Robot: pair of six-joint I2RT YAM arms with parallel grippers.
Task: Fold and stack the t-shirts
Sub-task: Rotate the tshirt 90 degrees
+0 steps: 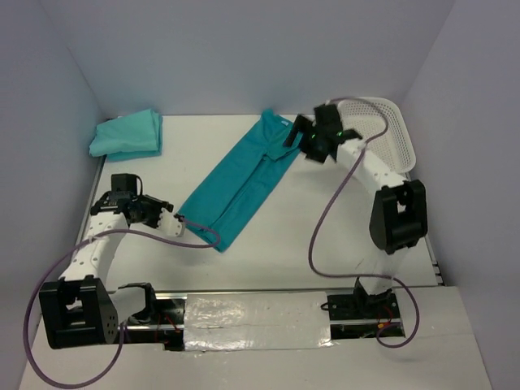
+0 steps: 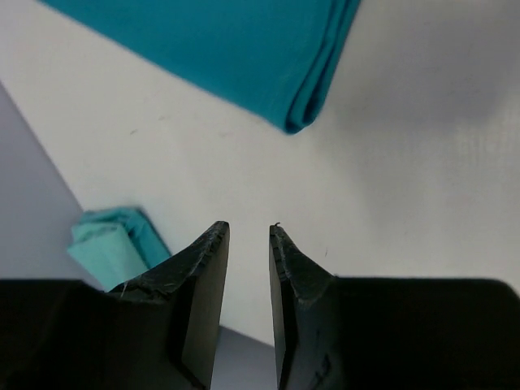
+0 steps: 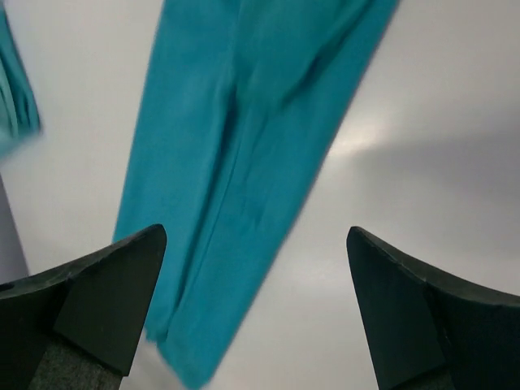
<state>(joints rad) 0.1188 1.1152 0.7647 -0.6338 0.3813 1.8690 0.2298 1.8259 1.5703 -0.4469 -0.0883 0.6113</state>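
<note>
My right gripper (image 3: 256,244) is hovering wide open, empty, over the shirt (image 1: 244,179) (a long strip on the table (image 1: 268,252)); my left gripper (image 2: 249,231) is sitting slightly open, empty, beside it.

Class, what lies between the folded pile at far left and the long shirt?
Nothing: bare table separates pile and long shirt, shown in the top view.
</note>
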